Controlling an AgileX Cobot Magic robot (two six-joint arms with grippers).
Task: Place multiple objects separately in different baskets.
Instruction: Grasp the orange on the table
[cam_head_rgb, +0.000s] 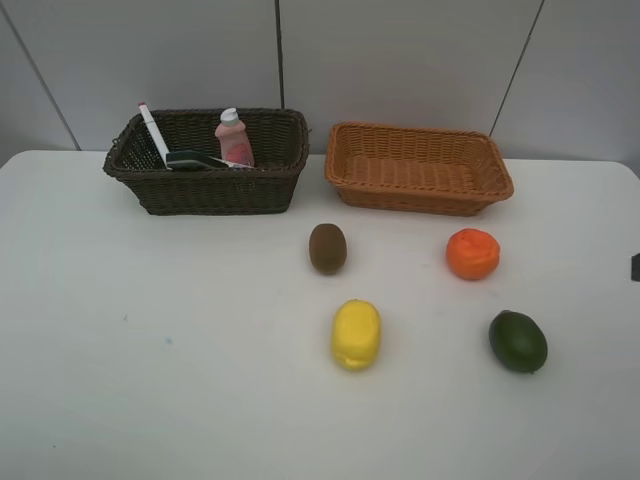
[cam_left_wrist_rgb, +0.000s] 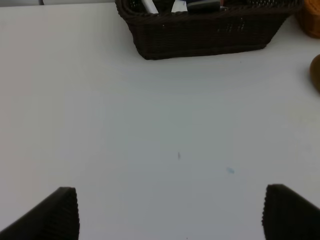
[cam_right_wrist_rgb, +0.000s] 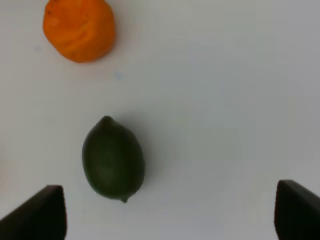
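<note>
Your right end effector (cam_right_wrist_rgb: 170, 212), open and empty, hangs nearest the green lime (cam_right_wrist_rgb: 113, 159), whose long axis lies crosswise to the closing line.

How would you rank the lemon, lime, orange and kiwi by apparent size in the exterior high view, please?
1. yellow lemon and green lime, too alike to separate
2. orange
3. kiwi, smallest

White table (cam_head_rgb: 150, 390), dark basket (cam_head_rgb: 215, 192), tan basket (cam_head_rgb: 420, 197), kiwi (cam_head_rgb: 327, 248), orange (cam_head_rgb: 472, 253), lemon (cam_head_rgb: 356, 334), lime (cam_head_rgb: 517, 341)

Table (cam_head_rgb: 150, 360) lies open left of kiwi (cam_head_rgb: 327, 248) and lemon (cam_head_rgb: 355, 334) — orange (cam_head_rgb: 472, 253), lime (cam_head_rgb: 517, 341) stand rightward.
</note>
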